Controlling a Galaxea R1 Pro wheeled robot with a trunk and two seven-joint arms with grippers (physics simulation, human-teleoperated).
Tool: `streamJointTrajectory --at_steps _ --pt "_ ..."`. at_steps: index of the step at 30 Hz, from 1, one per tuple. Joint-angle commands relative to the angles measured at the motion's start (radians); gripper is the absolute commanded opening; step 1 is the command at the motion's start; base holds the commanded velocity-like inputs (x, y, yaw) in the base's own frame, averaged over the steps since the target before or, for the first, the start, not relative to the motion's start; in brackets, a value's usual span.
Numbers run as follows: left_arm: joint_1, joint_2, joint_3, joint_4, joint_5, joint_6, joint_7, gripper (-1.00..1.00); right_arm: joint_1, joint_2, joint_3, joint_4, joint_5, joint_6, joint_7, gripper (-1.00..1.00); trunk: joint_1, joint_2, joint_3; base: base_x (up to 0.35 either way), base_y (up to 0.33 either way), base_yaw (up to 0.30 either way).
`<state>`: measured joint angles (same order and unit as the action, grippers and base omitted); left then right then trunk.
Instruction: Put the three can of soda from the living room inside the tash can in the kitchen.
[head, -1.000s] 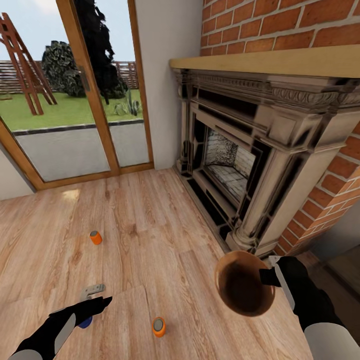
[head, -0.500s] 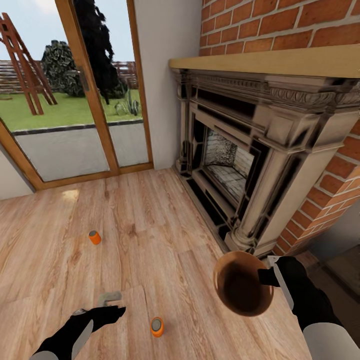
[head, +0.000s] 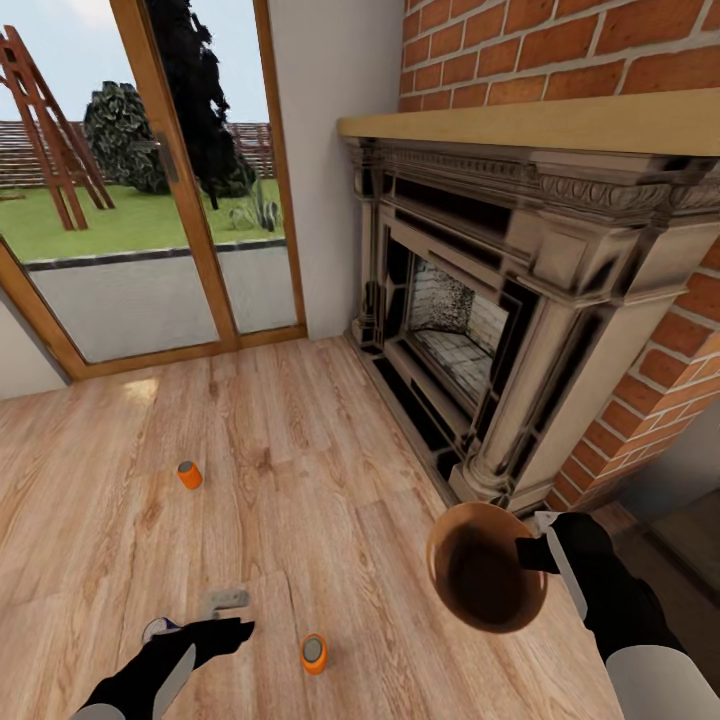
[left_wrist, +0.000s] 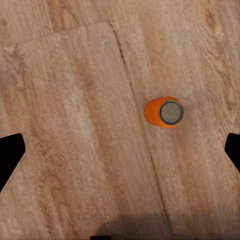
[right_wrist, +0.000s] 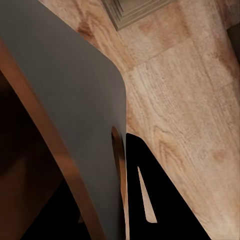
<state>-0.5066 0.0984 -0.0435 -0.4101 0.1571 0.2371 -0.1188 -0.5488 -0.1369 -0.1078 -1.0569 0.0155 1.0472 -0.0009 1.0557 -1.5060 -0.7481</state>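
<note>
One bin (head: 487, 580), held, nothing inside.

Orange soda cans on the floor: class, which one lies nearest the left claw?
The orange can just beside the left claw, near the robot; the other orange can stands farther off toward the glass doors.

Left gripper (head: 228, 612): you've carried it rightward, toward the near orange can (head: 314, 653).
Blue can (head: 158, 630): now peeking from behind your left arm, apparently left behind.
</note>
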Motion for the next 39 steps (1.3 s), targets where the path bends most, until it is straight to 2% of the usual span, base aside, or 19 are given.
streamJointTrajectory --at_steps 1,12,16,17,22,27,39 --pt "0.0 -0.001 0.0 0.0 0.0 0.0 0.002 1.0 0.0 0.0 0.0 0.0 -0.012 0.0 0.004 -1.0 0.0 0.0 0.0 0.0 0.0 0.0" --pt "-0.002 -0.042 -0.002 -0.006 -0.003 0.008 0.012 1.0 0.0 0.0 0.002 0.0 -0.012 0.0 0.003 -1.0 0.0 0.0 0.0 0.0 0.0 0.0" --pt "-0.006 -0.1 -0.002 -0.011 -0.003 0.035 0.064 1.0 0.0 0.0 0.002 -0.001 -0.013 0.0 0.004 -1.0 0.0 0.0 0.0 0.0 0.0 0.0" --pt "-0.007 -0.126 -0.002 -0.013 -0.003 0.056 0.08 1.0 0.0 0.0 0.002 -0.001 -0.013 0.0 0.004 -1.0 0.0 0.0 0.0 0.0 0.0 0.0" --pt "-0.011 -0.17 -0.003 -0.042 -0.003 0.094 0.118 1.0 0.0 0.001 0.002 -0.002 -0.013 0.0 0.004 -1.0 0.0 0.0 0.0 0.0 0.0 0.0" --pt "-0.012 -0.179 -0.003 -0.055 -0.002 0.101 0.126 1.0 0.0 0.001 0.014 -0.002 -0.013 0.0 0.004 -1.0 0.0 0.0 0.0 0.0 0.0 0.0" --pt "-0.01 -0.178 -0.003 -0.072 0.001 0.101 0.128 1.0 0.0 0.001 0.04 -0.002 -0.014 0.0 0.004 -1.0 0.0 0.0 0.0 0.0 0.0 0.0"
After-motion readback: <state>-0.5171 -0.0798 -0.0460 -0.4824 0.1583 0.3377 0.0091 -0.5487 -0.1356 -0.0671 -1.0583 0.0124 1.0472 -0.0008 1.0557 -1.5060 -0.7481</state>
